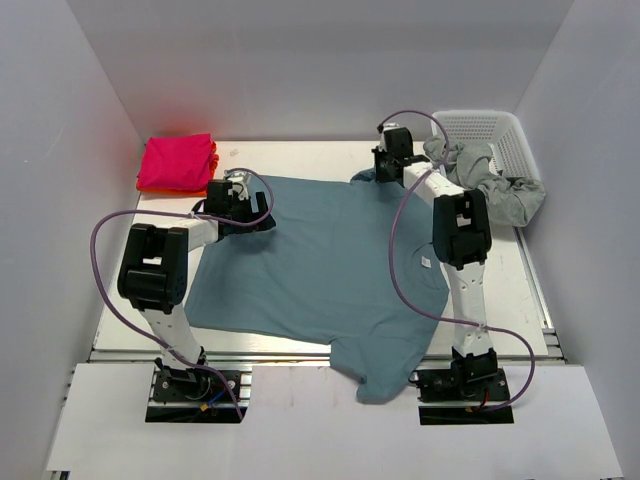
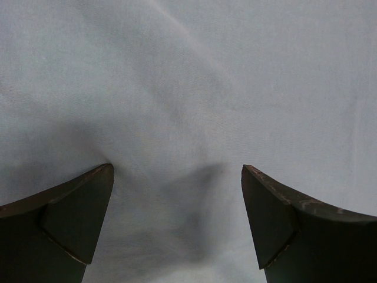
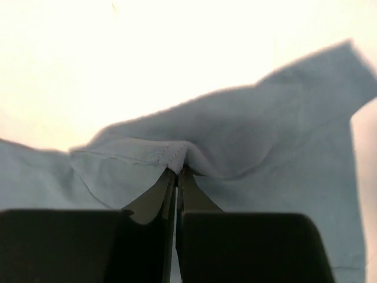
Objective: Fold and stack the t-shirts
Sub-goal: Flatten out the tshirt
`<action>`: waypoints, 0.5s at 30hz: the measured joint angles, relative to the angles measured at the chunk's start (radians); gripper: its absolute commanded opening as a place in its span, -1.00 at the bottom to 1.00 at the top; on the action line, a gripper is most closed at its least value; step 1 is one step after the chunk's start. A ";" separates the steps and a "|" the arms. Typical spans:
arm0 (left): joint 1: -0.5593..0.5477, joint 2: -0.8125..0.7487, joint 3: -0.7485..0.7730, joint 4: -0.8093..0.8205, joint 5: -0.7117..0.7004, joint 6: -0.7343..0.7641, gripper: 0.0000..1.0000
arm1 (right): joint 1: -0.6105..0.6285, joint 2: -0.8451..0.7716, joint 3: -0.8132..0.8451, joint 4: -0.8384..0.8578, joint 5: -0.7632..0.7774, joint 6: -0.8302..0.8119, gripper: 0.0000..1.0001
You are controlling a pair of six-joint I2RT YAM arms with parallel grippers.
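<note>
Nearest, one sleeve of the dusty teal-blue cotton t-shirt (image 1: 320,260) reached past the front edge of the pale table (image 1: 300,152), and the rest of the shirt lay spread flat across it. Farther back, the left gripper (image 2: 177,171) sat low over the shirt's far left part, fingers spread wide with only cloth between them. At the far right corner the right gripper (image 3: 177,170) was pinched tight on a stitched hem. Beyond, a folded bright pink t-shirt (image 1: 178,160) lay atop an orange one (image 1: 172,189) at far left. A crumpled grey t-shirt (image 1: 492,185) was draped over the rim of the white plastic lattice basket (image 1: 490,125).
</note>
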 measured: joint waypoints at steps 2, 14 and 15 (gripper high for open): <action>0.001 0.003 0.000 0.004 0.004 0.000 0.99 | 0.000 0.018 0.049 0.010 -0.003 -0.016 -1.00; 0.003 0.023 0.039 -0.031 0.014 0.001 0.99 | 0.014 0.247 0.276 0.339 -0.160 -0.042 0.81; 0.003 0.023 0.045 -0.042 0.013 0.001 0.99 | 0.015 0.257 0.281 0.351 -0.186 -0.051 0.81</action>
